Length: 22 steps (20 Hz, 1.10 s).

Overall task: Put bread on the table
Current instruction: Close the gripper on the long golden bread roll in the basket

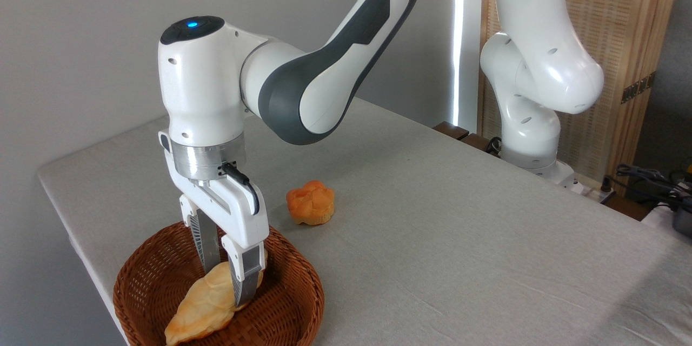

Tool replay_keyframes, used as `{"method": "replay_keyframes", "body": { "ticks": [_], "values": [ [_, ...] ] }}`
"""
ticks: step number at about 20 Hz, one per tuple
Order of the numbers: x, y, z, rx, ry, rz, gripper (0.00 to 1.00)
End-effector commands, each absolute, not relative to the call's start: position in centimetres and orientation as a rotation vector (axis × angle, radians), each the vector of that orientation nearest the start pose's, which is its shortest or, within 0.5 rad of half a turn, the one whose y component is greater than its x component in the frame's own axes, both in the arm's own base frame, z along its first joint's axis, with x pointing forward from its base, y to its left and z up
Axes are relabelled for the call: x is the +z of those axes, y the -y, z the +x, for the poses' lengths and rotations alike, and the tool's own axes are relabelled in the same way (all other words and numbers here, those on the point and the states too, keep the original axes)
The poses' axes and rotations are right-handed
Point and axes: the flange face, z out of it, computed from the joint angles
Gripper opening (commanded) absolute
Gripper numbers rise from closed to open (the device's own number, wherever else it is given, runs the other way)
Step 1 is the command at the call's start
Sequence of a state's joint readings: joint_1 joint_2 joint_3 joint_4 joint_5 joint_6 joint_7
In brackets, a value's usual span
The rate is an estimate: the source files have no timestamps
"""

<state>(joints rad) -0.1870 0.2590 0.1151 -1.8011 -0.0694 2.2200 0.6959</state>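
Camera: bread (pixel 203 303) lies between the gripper (pixel 227 284) fingers.

Table (pixel 459 238): large flat top under light grey-beige cloth, faintly creased. Round brown wicker basket (pixel 292 303): stands at the near-left corner, close to the left edge. Small orange bun (pixel 311 203): lies directly on the cloth, just beyond the basket, apart from it, toward the table's middle.
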Motion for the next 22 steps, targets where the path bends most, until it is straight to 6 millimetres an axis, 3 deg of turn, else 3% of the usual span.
{"method": "replay_keyframes", "body": {
  "ticks": [1, 3, 4, 22],
  "values": [
    [41.9, 5.3, 64.1, -0.252, -1.124, -2.892, 0.56],
    [41.8, 5.3, 64.1, -0.25, -1.125, -2.892, 0.41],
    [41.8, 5.3, 64.1, -0.25, -1.125, -2.892, 0.39],
    [42.8, 5.0, 63.9, -0.268, -1.11, -2.893, 0.43]
  ]
}}
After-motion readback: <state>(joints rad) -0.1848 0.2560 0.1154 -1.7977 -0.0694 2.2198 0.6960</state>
